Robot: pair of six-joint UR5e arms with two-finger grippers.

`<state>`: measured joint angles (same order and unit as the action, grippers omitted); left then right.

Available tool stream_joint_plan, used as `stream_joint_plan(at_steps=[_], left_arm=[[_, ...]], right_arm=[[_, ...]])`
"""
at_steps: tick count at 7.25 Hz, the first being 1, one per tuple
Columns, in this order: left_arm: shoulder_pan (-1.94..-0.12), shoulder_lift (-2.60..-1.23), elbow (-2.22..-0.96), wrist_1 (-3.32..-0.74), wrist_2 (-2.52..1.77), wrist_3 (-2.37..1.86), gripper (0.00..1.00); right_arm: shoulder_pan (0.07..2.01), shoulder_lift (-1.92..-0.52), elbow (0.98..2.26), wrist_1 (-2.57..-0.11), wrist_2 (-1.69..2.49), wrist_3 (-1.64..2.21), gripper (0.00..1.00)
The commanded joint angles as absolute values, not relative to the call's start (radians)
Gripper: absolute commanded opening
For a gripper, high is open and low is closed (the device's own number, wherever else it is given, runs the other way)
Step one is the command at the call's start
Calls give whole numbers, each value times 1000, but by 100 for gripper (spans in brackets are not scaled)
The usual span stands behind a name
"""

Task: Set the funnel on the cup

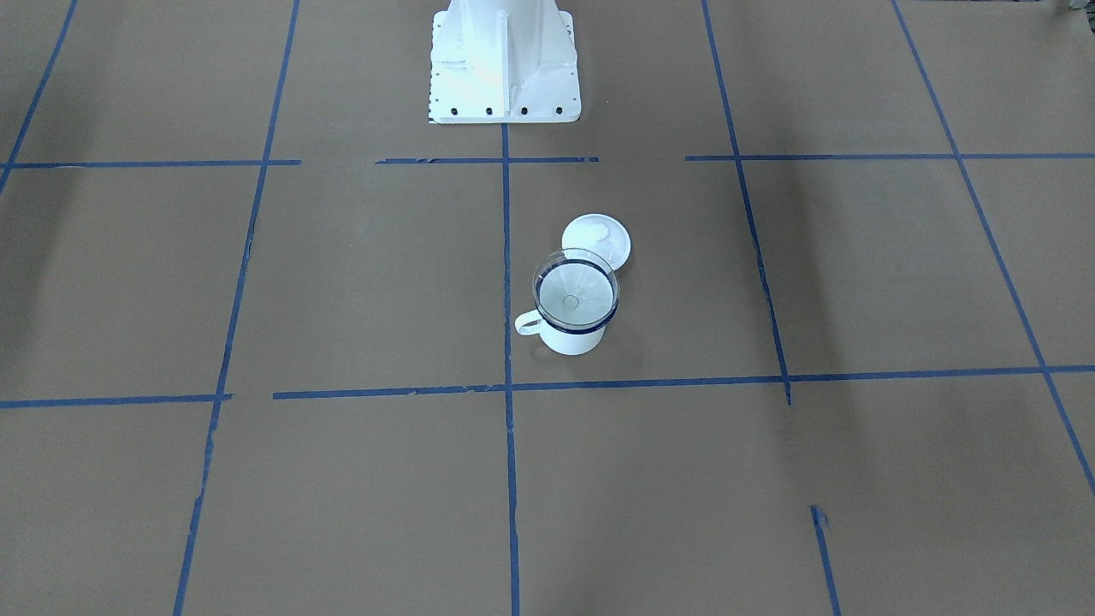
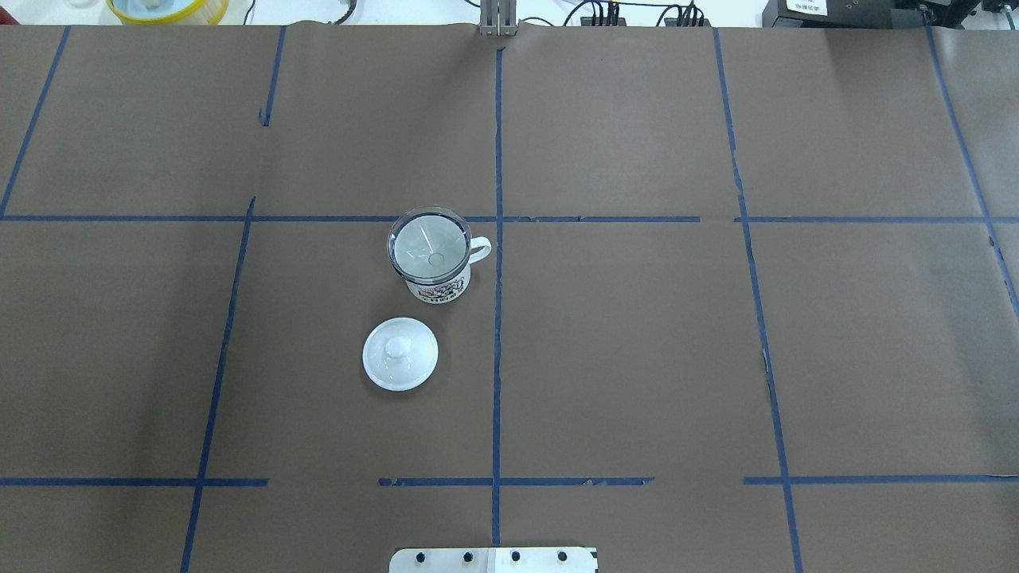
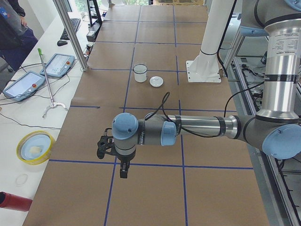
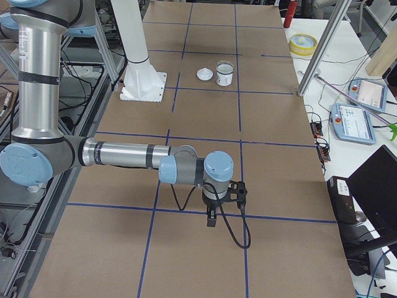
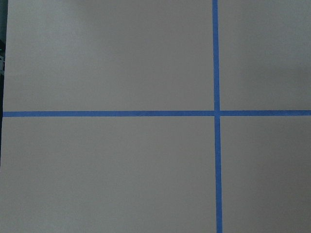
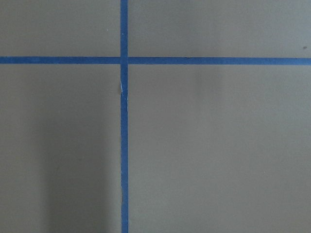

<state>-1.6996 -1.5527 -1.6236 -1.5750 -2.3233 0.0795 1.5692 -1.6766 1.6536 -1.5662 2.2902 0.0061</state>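
Overhead exterior shows the small clear funnel (image 2: pixel 428 243) seated on the white enamel blue-rimmed mug (image 2: pixel 439 288). I would leave left hand (image 3: pixel 122 170) and right hand (image 4: pixel 212 219) far off; whether they are released or clenched, I cannot tell.

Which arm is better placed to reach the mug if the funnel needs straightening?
Left, by a little: the enamel mug, with the funnel seated in it, stands on the robot's left of the centre tape line.

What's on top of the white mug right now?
The clear funnel sits on the mug, its bowl seated in the dark-rimmed mouth. What lies in the mug below the funnel cannot be made out. The lid lies apart, beside it.
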Motion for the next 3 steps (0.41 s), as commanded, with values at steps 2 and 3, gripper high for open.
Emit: stream_joint_plan(at_steps=[2,3], left_arm=[[-1700,-1517,-1632,-1578,-2322,81,100],[-1700,-1513,-1629,-1578,-2321,83,100]], right_arm=[[1569,-1677,1654,-1566,2290,6,100],[1569,-1677,1654,-1566,2290,6,100]])
